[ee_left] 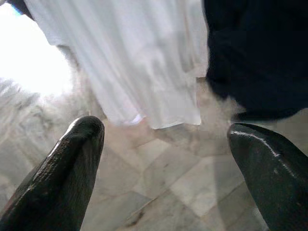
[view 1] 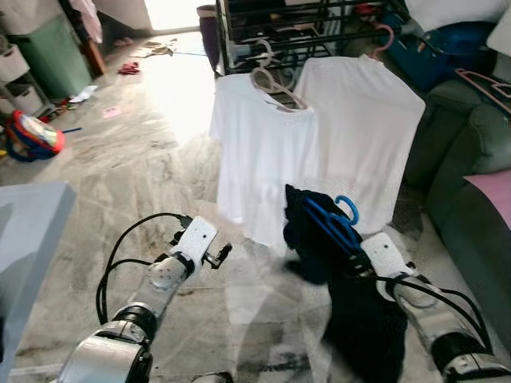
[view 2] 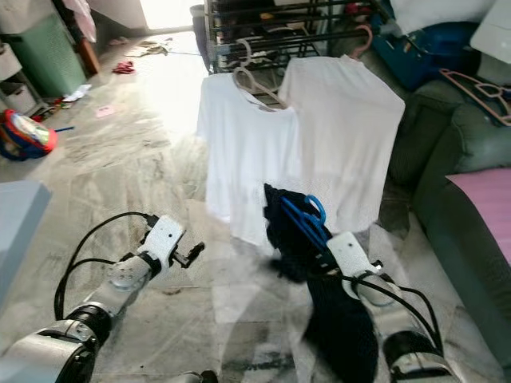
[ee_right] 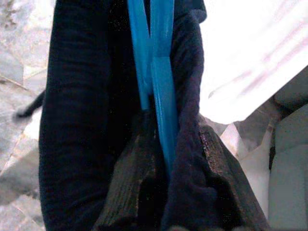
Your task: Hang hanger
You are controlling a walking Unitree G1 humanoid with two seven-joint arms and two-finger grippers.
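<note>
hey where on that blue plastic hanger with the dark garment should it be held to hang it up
Grip the blue plastic hanger by one end of its body, off to the side of the hook, coming from below, as the right pincer is shut there now. That leaves the open hook free above the dark garment to go over a rail of the black metal rack.

The left arm extends forward and low, its wrist level, and the left gripper (view 1: 226,252) is empty with its two black fingers (ee_left: 67,178) spread wide apart. The right arm reaches forward and slightly inward at a similar height, forearm angled upward. The right gripper (ee_right: 168,159) has its fingers (ee_right: 132,187) closed on the blue hanger (view 1: 335,223) and the dark garment (view 1: 319,247) it carries.
</note>
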